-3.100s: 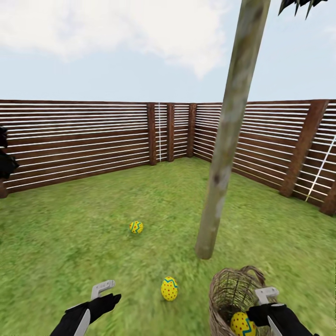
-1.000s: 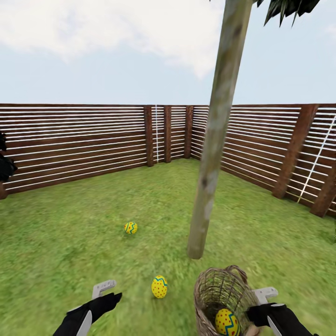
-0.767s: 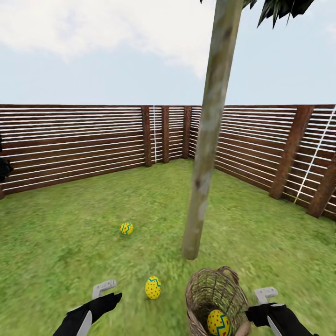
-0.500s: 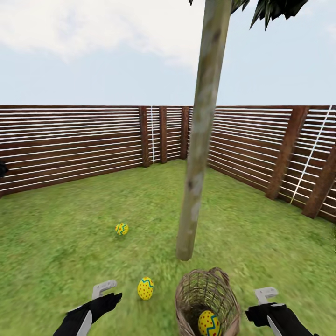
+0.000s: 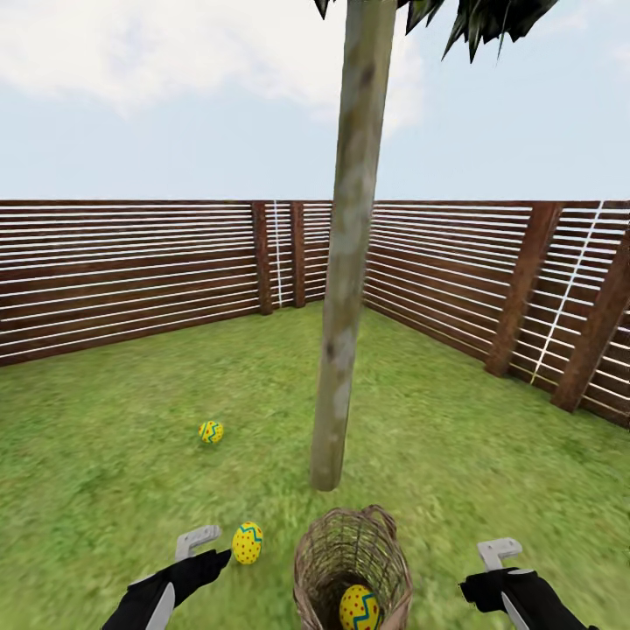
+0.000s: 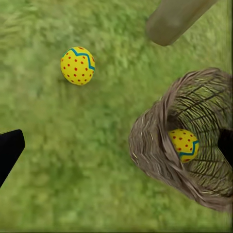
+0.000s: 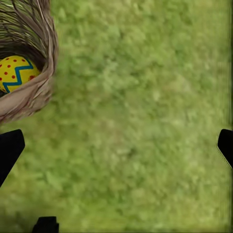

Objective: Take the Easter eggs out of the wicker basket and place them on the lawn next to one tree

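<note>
basket: the wicker basket (image 5: 352, 579) sits on the lawn (image 5: 131, 411) right in front of the robot, just this side of the tree (image 5: 348, 262) trunk base, between the two arms

egg in basket: one Easter egg (image 5: 360, 607) is down inside it, yellow with a blue zigzag and red dots; the left wrist cam (image 6: 183, 144) and the right wrist cam (image 7: 16, 72) catch it too

near egg: a second egg (image 5: 248, 542) is out on the grass, just left of the basket and near the trunk, right by the left hand's fingertip

far egg: the third egg (image 5: 211, 431) lies further out on the grass, left of the trunk, well apart from the basket

left hand (image 5: 197, 542): released, fingers spread, grasping nothing, hanging low over the grass left of the basket

right hand (image 5: 499, 553): same deal, spread wide and empty, over bare grass right of the basket

fence: brown slatted fence (image 5: 131, 271) closing the corner behind the tree
</note>
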